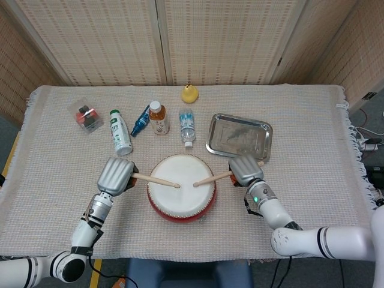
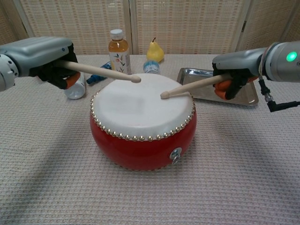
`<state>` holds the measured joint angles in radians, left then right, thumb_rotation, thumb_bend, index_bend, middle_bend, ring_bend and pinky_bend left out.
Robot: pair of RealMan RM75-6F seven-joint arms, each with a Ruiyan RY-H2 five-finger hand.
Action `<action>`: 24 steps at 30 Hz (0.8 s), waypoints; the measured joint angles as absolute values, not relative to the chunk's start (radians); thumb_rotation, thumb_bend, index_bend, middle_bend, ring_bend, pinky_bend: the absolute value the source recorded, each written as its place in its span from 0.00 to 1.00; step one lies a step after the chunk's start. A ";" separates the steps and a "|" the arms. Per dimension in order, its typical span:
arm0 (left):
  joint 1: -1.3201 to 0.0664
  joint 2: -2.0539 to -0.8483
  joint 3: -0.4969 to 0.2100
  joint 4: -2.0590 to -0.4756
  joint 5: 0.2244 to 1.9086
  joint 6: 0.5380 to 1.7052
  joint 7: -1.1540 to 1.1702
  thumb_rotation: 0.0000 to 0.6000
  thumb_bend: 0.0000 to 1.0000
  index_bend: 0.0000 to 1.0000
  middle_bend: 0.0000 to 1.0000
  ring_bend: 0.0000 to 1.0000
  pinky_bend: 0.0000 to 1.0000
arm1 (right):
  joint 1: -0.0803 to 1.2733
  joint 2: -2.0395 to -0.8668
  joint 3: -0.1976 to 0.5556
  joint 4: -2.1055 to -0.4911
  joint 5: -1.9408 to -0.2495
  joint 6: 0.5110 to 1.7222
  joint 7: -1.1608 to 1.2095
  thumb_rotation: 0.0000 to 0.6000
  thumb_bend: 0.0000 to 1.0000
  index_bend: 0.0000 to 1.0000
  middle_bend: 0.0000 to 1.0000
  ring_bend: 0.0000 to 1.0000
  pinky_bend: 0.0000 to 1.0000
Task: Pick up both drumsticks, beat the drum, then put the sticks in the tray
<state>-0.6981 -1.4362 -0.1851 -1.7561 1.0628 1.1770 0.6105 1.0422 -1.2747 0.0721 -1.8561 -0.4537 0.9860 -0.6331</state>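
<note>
My left hand (image 1: 116,174) has its fingers (image 2: 69,79) closed around one stick (image 2: 101,71); my right hand (image 1: 244,170) likewise grips the other stick (image 2: 197,85). Both tips meet over the white head of the drum (image 1: 180,194) at mid-tabletop (image 1: 312,180). The tray (image 1: 239,138) lies just behind my right hand.

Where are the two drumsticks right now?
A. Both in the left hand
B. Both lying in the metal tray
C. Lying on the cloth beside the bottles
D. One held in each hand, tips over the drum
D: the left hand grips one drumstick, the right hand the other, tips over the drum.
</note>
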 measured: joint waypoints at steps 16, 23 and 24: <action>-0.711 -1.460 -0.179 -1.726 1.032 1.187 0.629 1.00 0.86 1.00 1.00 1.00 1.00 | 0.980 -1.136 0.134 -1.964 -0.585 0.974 -0.489 1.00 0.78 1.00 1.00 1.00 1.00; -0.691 -1.386 -0.214 -1.802 1.064 1.211 0.570 1.00 0.86 1.00 1.00 1.00 1.00 | 1.024 -1.271 0.046 -1.830 -0.489 0.952 -0.629 1.00 0.78 1.00 1.00 1.00 1.00; -0.693 -1.390 -0.212 -1.797 1.061 1.207 0.571 1.00 0.86 1.00 1.00 1.00 1.00 | 1.032 -1.285 0.039 -1.824 -0.470 0.957 -0.646 1.00 0.78 1.00 1.00 1.00 1.00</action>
<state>-0.6926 -1.3898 -0.2123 -1.7974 1.0607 1.2068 0.5708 1.0321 -1.2846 0.0389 -1.8240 -0.4699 0.9565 -0.6463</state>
